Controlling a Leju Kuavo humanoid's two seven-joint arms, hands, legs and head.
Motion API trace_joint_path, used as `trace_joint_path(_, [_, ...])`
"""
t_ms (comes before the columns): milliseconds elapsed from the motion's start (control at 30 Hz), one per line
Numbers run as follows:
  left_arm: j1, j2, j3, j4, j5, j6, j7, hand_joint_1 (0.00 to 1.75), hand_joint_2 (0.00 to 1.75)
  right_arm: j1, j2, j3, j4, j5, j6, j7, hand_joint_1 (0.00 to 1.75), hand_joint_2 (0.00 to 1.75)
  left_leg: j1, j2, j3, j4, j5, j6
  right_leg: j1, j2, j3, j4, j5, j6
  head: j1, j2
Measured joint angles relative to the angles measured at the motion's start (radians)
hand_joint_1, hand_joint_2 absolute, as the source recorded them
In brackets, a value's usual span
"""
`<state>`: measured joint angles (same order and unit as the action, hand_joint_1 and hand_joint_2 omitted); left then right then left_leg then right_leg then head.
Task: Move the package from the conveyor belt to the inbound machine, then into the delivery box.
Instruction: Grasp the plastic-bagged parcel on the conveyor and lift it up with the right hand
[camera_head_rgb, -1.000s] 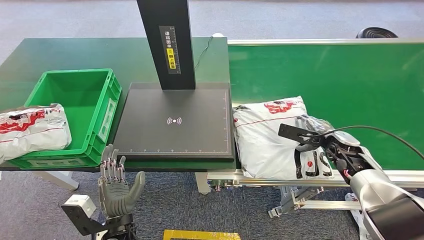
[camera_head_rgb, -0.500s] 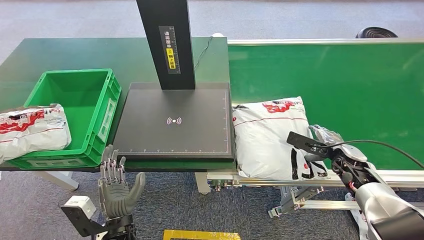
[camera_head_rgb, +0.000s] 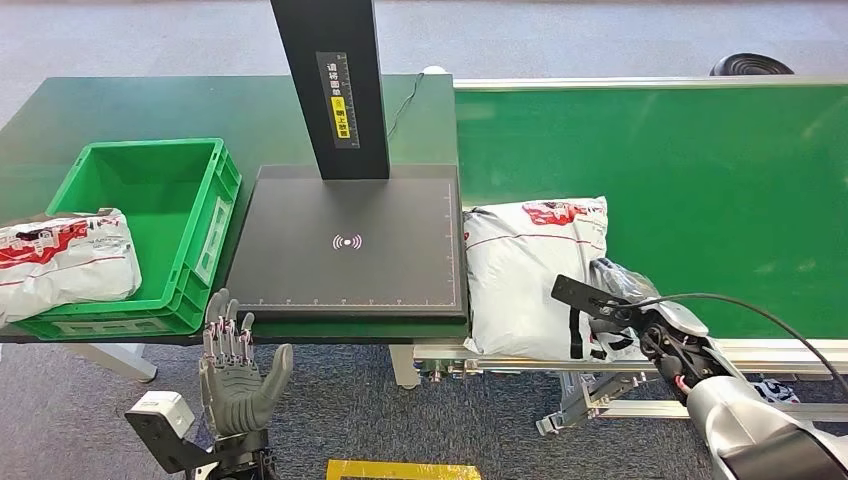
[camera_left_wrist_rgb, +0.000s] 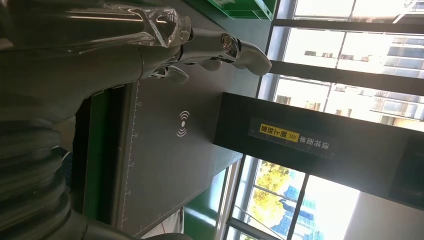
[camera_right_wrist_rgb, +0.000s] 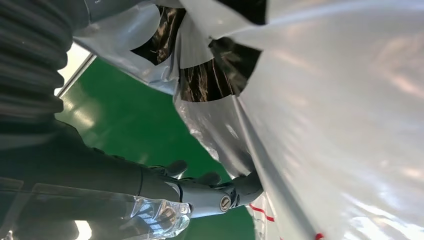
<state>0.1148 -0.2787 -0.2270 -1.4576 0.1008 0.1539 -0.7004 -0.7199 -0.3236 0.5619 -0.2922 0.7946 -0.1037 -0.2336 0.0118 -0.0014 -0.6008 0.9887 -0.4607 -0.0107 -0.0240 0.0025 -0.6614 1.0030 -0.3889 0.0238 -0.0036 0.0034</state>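
Note:
A white package (camera_head_rgb: 525, 275) with red and black print lies at the left end of the green conveyor belt (camera_head_rgb: 700, 160), beside the black inbound machine's pad (camera_head_rgb: 350, 245). My right hand (camera_head_rgb: 640, 320) grips the package's crumpled right edge near the belt's front rail. In the right wrist view the package (camera_right_wrist_rgb: 340, 125) bunches over my right hand (camera_right_wrist_rgb: 150, 185), whose dark fingers (camera_right_wrist_rgb: 220, 192) lie along it. The green delivery box (camera_head_rgb: 150, 215) stands left of the pad. My left hand (camera_head_rgb: 238, 372) hangs open below the table's front edge, palm up, fingers spread; in the left wrist view the left hand (camera_left_wrist_rgb: 125, 50) faces the pad (camera_left_wrist_rgb: 165, 145).
The machine's black post (camera_head_rgb: 330, 85) rises at the pad's far side. A second white package (camera_head_rgb: 60, 260) lies over the box's left rim. A dark green table (camera_head_rgb: 150, 105) carries box and pad. Grey carpet lies beneath, with a yellow floor mark (camera_head_rgb: 400, 468).
My right hand has drawn back toward the belt's front edge and slightly left. The package's right side has bunched up and shifted left with it. The left hand has stayed put.

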Motion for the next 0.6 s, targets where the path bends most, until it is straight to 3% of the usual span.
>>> trace_joint_path(200, [0.000,0.000,0.000,0.000,-0.001,0.013,0.000,0.00,1.75,-0.010,0.053,-0.006,0.000,0.043,0.012,0.016,0.00,1.75,0.000,0.007,0.002,0.000,-0.001,0.000,0.000,0.006,0.000,0.000,0.001,-0.001,0.000,0.000])
trace_joint_path(600, [0.000,0.000,0.000,0.000,-0.001,0.016,0.000,0.00,1.75,-0.027,0.083,-0.007,0.001,0.061,0.025,0.019,0.00,1.75,0.000,0.008,0.002,0.000,-0.001,0.000,0.000,0.007,0.000,0.000,0.001,-0.001,0.000,0.000])
